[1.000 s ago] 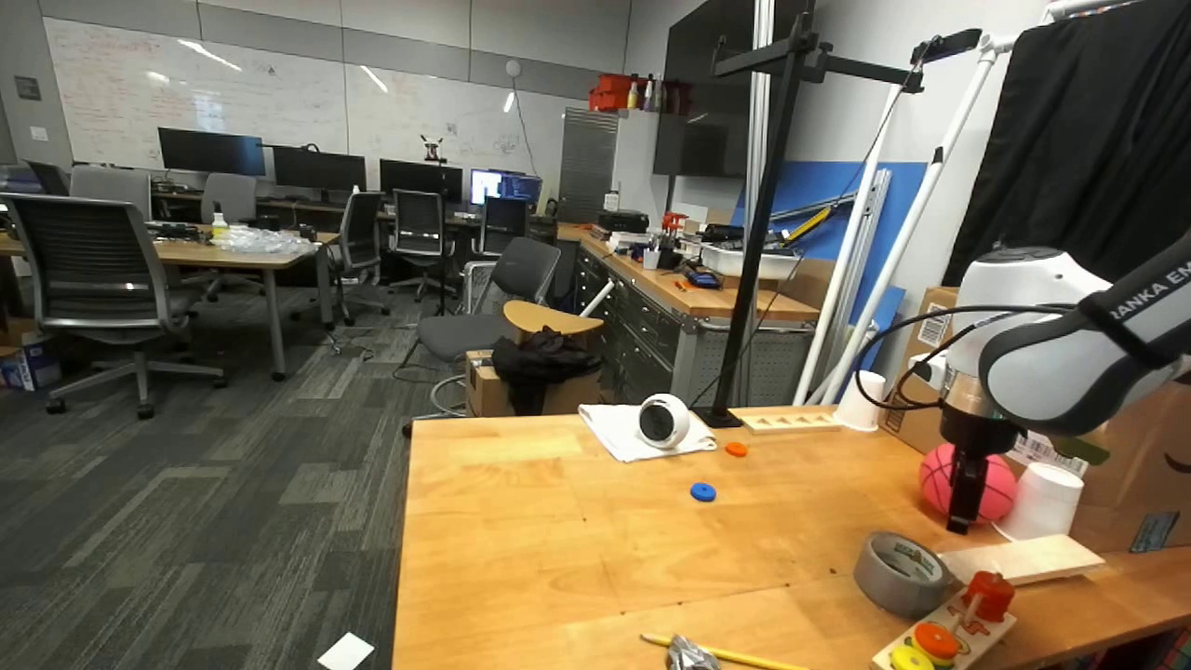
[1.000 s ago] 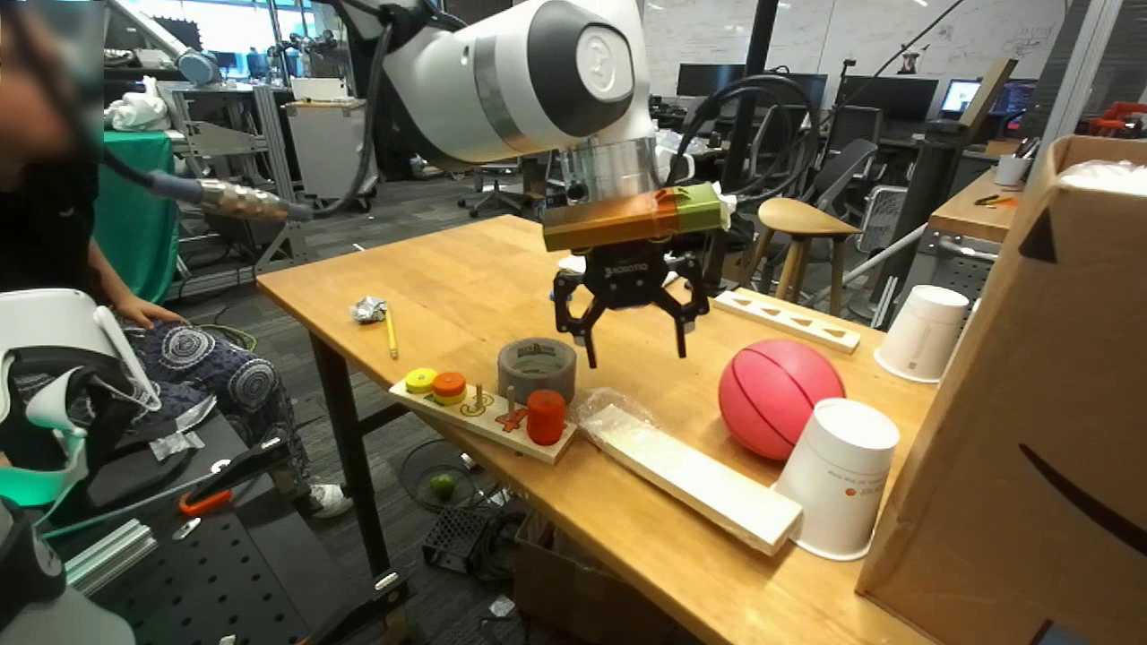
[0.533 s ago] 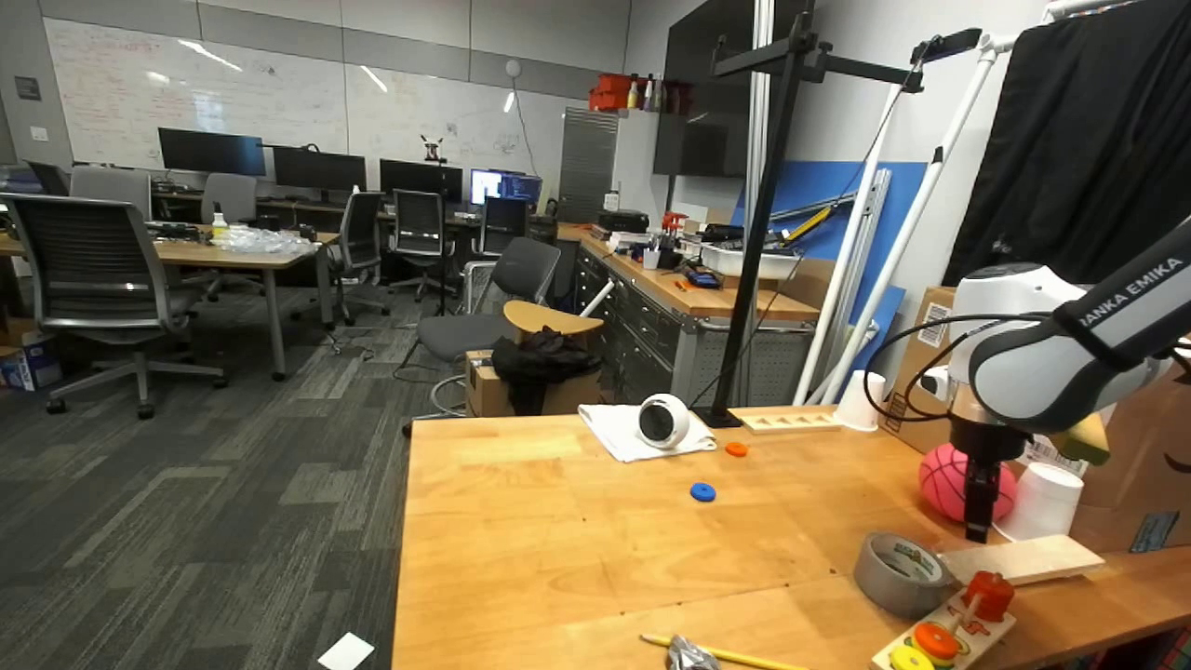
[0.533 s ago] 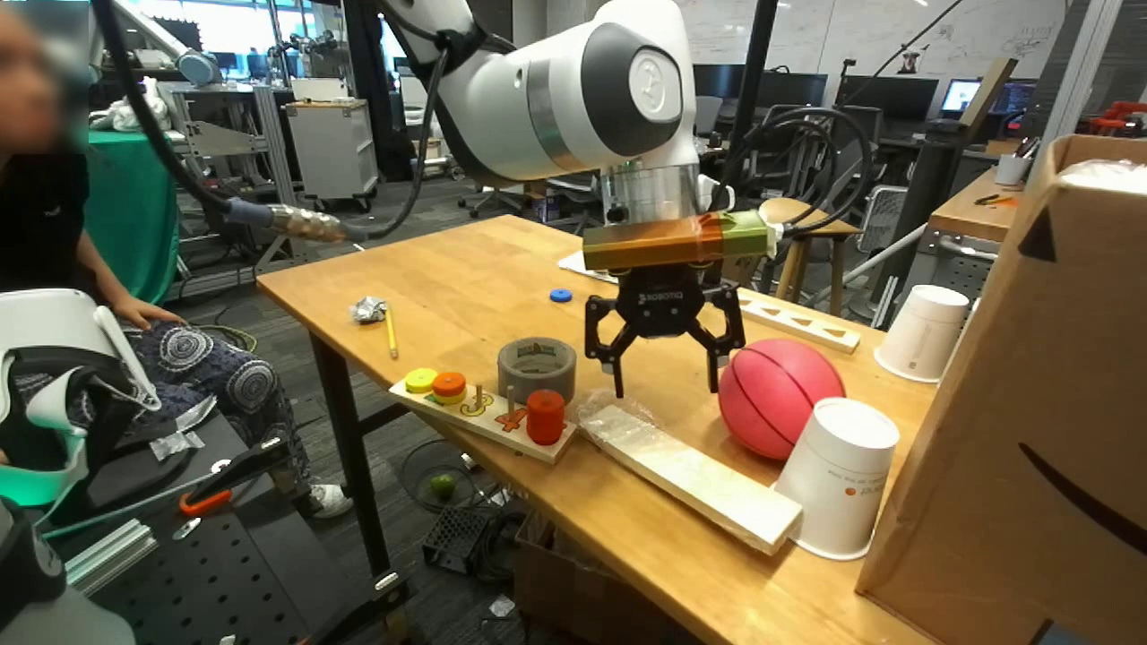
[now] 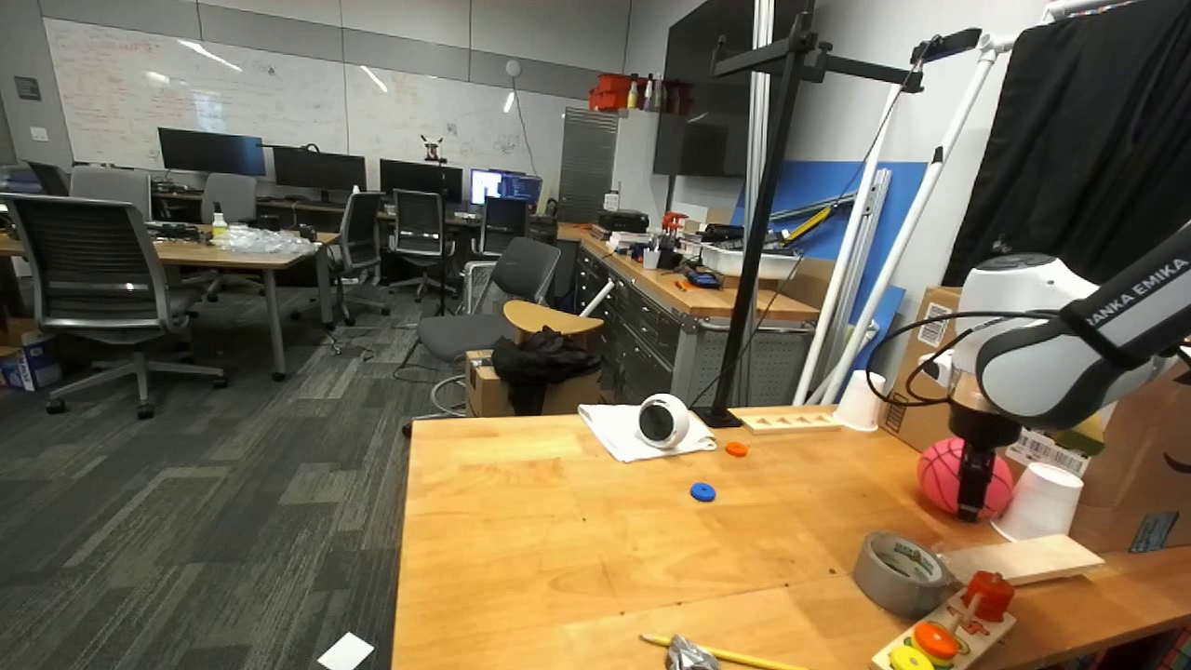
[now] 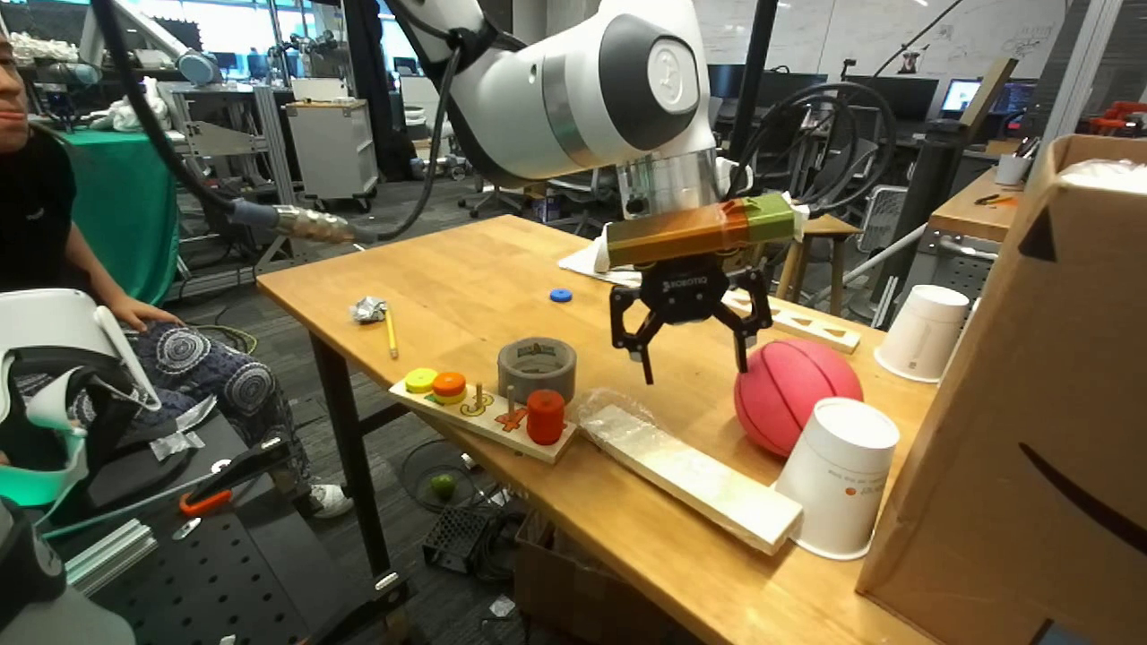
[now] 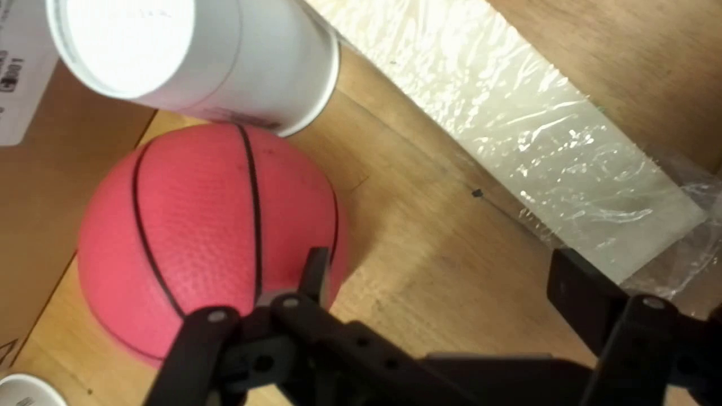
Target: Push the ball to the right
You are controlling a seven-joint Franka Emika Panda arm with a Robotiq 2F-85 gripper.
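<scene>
The pinkish-red ball with dark seams rests on the table beside an upside-down white cup. It also shows in the wrist view and, partly behind the gripper, in an exterior view. My gripper is open and empty, with its fingers wide apart. In the other exterior view one finger overlaps the ball's left edge and seems to touch it. In the wrist view the left finger of the gripper overlaps the ball's side, and the right finger is over the table near the wrapped wooden plank.
A cardboard box stands beyond the ball and cup. A second white cup and a wooden strip with triangular holes are behind. A grey tape roll and a ring-stacking board lie near the table edge.
In an exterior view my gripper moved right and down, then right and slightly up, and now meets the ball's edge. The ball has shifted slightly right there. The gripper stays open.
</scene>
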